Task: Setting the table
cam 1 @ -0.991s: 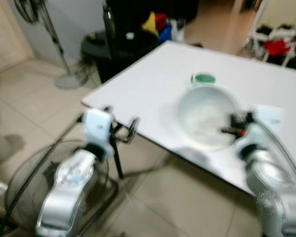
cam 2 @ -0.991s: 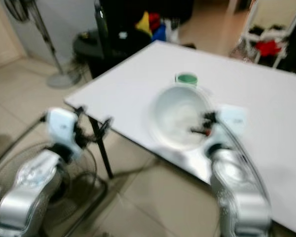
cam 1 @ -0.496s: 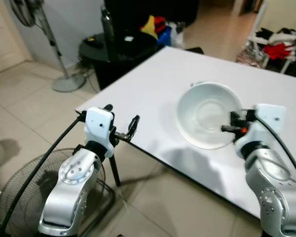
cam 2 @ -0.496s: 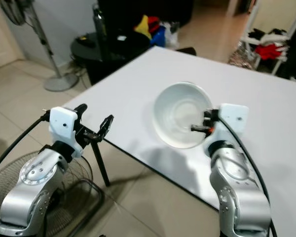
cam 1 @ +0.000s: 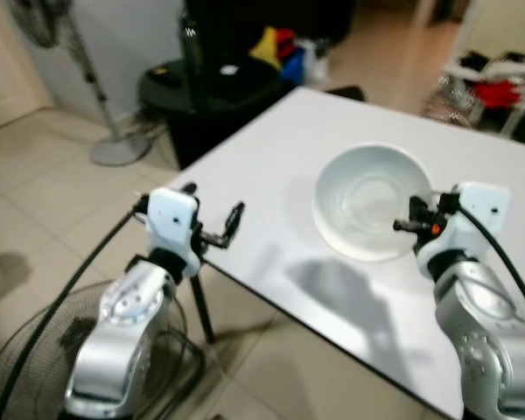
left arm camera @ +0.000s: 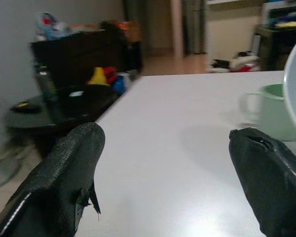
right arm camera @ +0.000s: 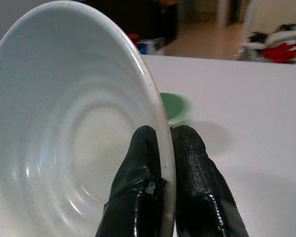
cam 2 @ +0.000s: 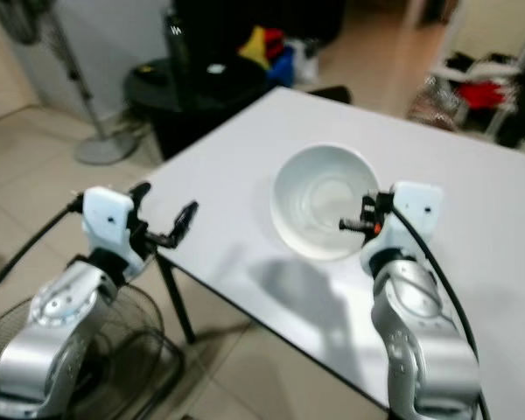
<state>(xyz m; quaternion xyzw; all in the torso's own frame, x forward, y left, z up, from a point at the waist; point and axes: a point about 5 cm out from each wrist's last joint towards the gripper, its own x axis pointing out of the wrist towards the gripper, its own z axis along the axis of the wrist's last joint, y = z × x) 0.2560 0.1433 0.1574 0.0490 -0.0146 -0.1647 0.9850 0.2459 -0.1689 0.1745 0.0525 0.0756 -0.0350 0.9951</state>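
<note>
- The white surface [cam 1: 271, 166] runs diagonally through the head views; its near edge slants from a corner beside the left arm down toward the right arm, with tiled floor [cam 1: 52, 192] below it.
- Beyond the far-left edge stand a black round side table [cam 1: 210, 83] with clutter, and a standing fan's pole and base [cam 1: 114, 144]; a fan grille [cam 1: 35, 367] lies on the floor under the left arm.
- The stretch of surface between the corner and the bowl is bare.
- The left gripper [left arm camera: 163, 163] hovers at the surface's corner, its jaws wide apart with nothing between them, pointing across the bare top.
- The right gripper [right arm camera: 167, 148] has its jaws pinched narrow on the rim of a white ceramic bowl [cam 1: 372, 201]: one finger inside the rim, one outside.
- The bowl is tilted, its hollow facing up and toward the robot; it is held clear of the surface.
- A green mug [left arm camera: 271, 116] stands on the surface just behind the bowl.
</note>
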